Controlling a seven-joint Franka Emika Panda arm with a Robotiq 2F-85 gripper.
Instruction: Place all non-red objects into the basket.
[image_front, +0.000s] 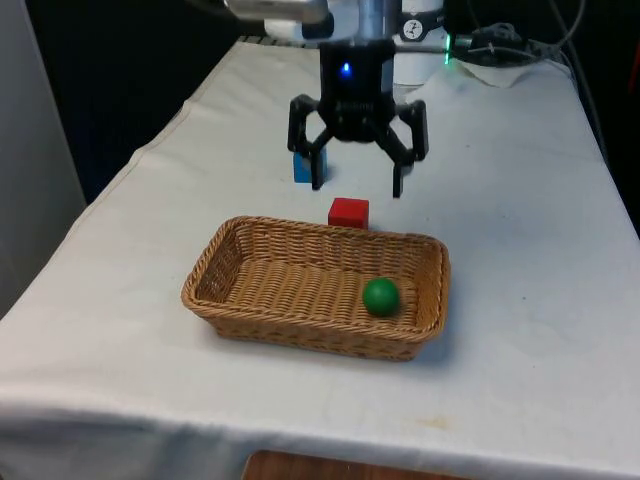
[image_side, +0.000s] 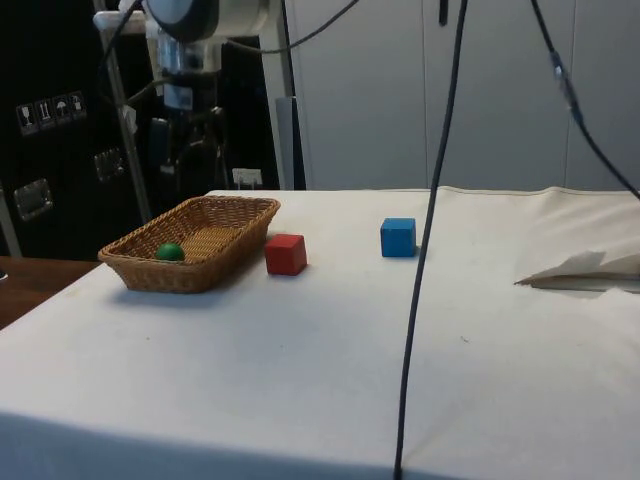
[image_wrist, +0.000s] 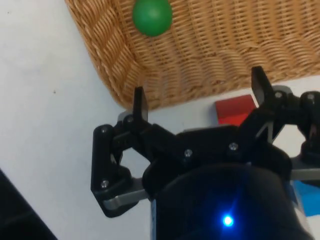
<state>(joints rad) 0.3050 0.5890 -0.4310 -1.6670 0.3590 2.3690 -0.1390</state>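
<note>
My gripper (image_front: 357, 186) hangs open and holds nothing, above the wicker basket (image_front: 300, 335). A green ball (image_front: 381, 296) lies inside the basket, towards the front view's right end. The red cube (image_front: 348, 212) sits on the cloth against the basket's far rim. The blue cube (image_front: 303, 166) stands farther back, partly hidden behind one finger. In the wrist view the open gripper (image_wrist: 200, 95) frames the basket's edge (image_wrist: 225, 50), with the green ball (image_wrist: 152, 16), red cube (image_wrist: 235, 110) and blue cube (image_wrist: 307, 197) in sight.
In the side view the basket (image_side: 190, 275) stands near the table's corner, with the red cube (image_side: 286, 254) beside it and the blue cube (image_side: 398, 237) farther along. The cloth lies crumpled at the table's far side. A black cable (image_side: 425, 250) hangs in front.
</note>
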